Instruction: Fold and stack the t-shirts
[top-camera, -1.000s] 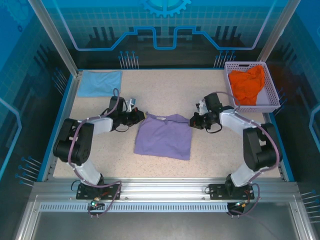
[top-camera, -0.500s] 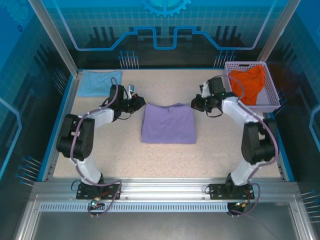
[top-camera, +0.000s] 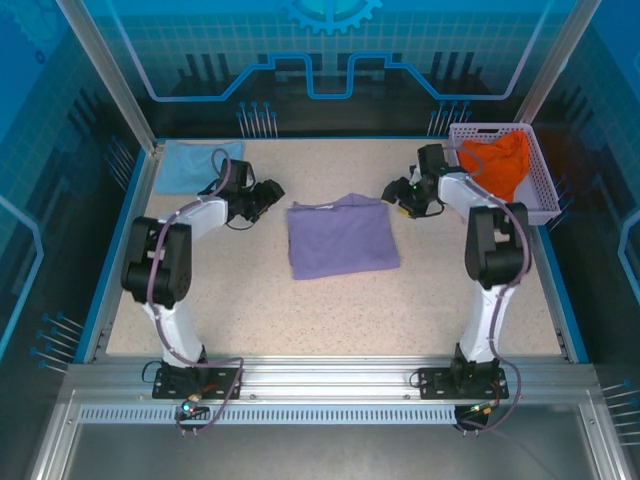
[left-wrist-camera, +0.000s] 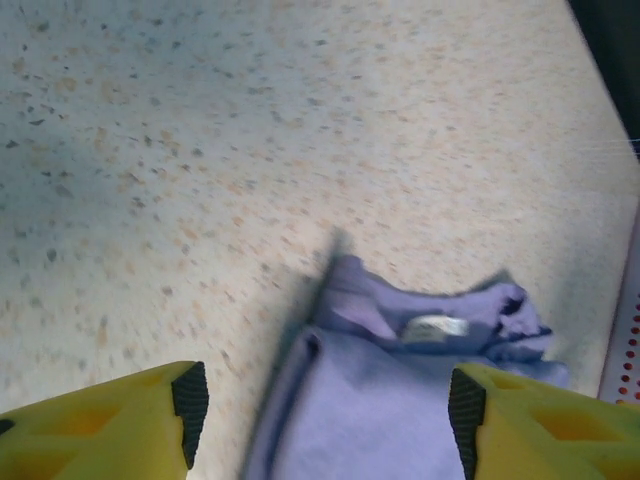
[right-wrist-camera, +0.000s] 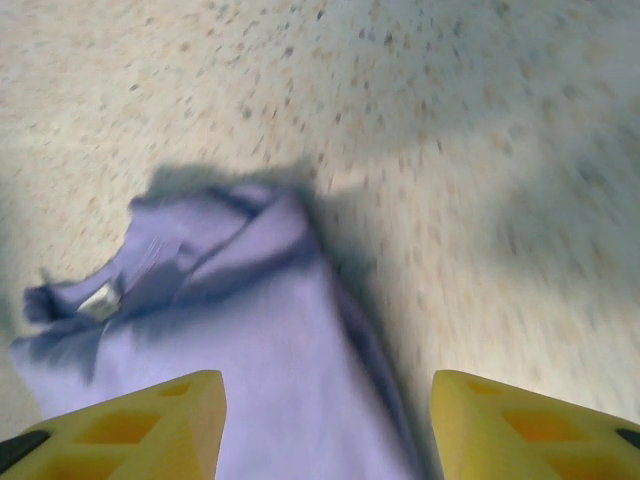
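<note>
Far to the left of the lavender shirt (top-camera: 340, 240), at the back corner of the desk (top-camera: 240, 300), the light blue shirt (top-camera: 197, 165) lies flat as a neat rectangle. It looks like the base of the stack, so one danger is that a shirt carried over lands askew on it or drags it out of shape. Closer in, off the lavender shirt's left collar corner and clear of the cloth, the left gripper (top-camera: 266, 193) hangs with its jaws apart and nothing between them. The lavender shirt itself lies mid-desk as a folded, slightly skewed rectangle, with its collar end bunched and rumpled in both wrist views. A pinch that catches only the top layer there would probably peel the fold open on lifting. Just off its right collar corner the right gripper (top-camera: 400, 196) is also spread and empty. If the two grippers bite unevenly, the cloth could twist or slide across the desk. Further right of the lavender shirt, the orange shirt (top-camera: 495, 165) sits crumpled in the basket (top-camera: 548, 205), where it might snag on the lattice wall when pulled out.
</note>
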